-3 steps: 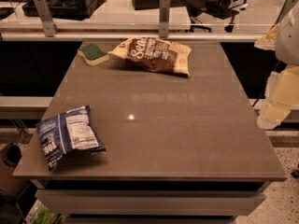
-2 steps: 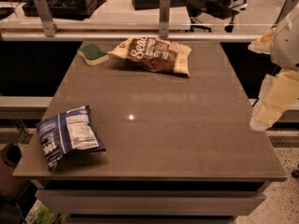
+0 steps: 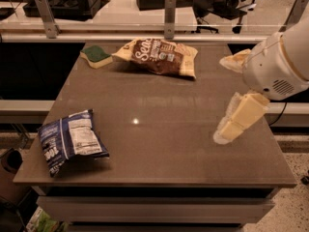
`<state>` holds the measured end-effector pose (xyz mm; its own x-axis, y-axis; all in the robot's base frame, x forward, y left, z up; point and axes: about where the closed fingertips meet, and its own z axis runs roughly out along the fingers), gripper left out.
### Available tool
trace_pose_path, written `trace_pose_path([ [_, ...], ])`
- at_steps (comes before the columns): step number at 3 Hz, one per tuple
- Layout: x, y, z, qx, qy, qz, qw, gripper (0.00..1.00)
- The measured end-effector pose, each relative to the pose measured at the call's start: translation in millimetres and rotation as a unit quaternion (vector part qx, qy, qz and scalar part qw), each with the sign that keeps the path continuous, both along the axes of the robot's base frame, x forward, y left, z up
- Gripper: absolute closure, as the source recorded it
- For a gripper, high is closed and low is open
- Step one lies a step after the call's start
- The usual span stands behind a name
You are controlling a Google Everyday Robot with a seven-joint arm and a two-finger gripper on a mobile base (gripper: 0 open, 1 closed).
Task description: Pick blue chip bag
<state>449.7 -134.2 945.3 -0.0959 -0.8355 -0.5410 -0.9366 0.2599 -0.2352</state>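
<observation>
The blue chip bag (image 3: 69, 140), small, dark blue with a white label panel, lies at the front left corner of the table (image 3: 159, 105). My gripper (image 3: 222, 100) hangs over the right side of the table, far to the right of the bag and touching nothing. Its two cream fingers (image 3: 236, 119) stand wide apart, so it is open and empty. The white arm reaches in from the right edge of the view.
A larger brown-and-cream chip bag (image 3: 159, 56) lies at the back middle of the table. A green-and-yellow sponge (image 3: 96, 55) lies to its left. A rail with metal posts (image 3: 169, 13) runs behind the table, with desks and chairs beyond.
My gripper has moved left and a little down, from beyond the table's right edge to over its right side. The bags and the sponge have not moved.
</observation>
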Motion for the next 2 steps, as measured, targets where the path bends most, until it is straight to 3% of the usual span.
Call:
trace_pose_path([
  [2, 14, 80, -36, 0.105, -0.002, 0.031, 0.994, 0.0],
])
